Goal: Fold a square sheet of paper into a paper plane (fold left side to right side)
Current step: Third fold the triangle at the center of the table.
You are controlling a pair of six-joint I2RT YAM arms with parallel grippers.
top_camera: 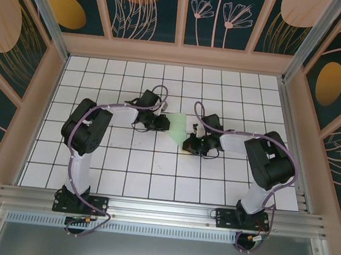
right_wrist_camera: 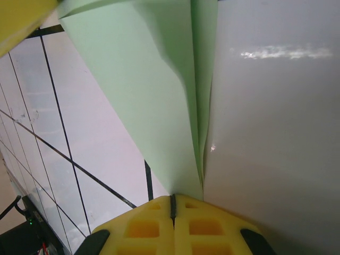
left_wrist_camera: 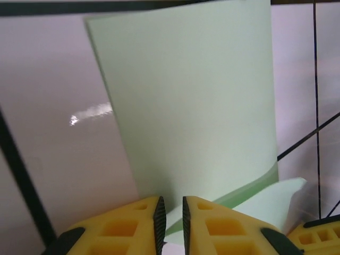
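The square sheet of paper point(top_camera: 177, 128), pale green, lies mid-table between my two grippers, one near corner folded over the sheet. In the left wrist view the upper layer of the paper point(left_wrist_camera: 196, 106) stands lifted and curved over the lower layer. My left gripper point(left_wrist_camera: 171, 204) point(top_camera: 166, 124) is at the paper's left edge, its yellow fingers a narrow gap apart with nothing clamped. My right gripper point(right_wrist_camera: 173, 197) point(top_camera: 188, 144) is nearly shut, pinching the near end of the paper's point(right_wrist_camera: 154, 106) folded edge. No paper plane shape shows.
The white grid-tiled table point(top_camera: 153, 175) is walled by wooden frames with dark floral panels. An aluminium rail point(top_camera: 161, 211) at the near edge carries both arm bases. The right gripper's yellow finger point(left_wrist_camera: 316, 234) shows at the lower right of the left wrist view.
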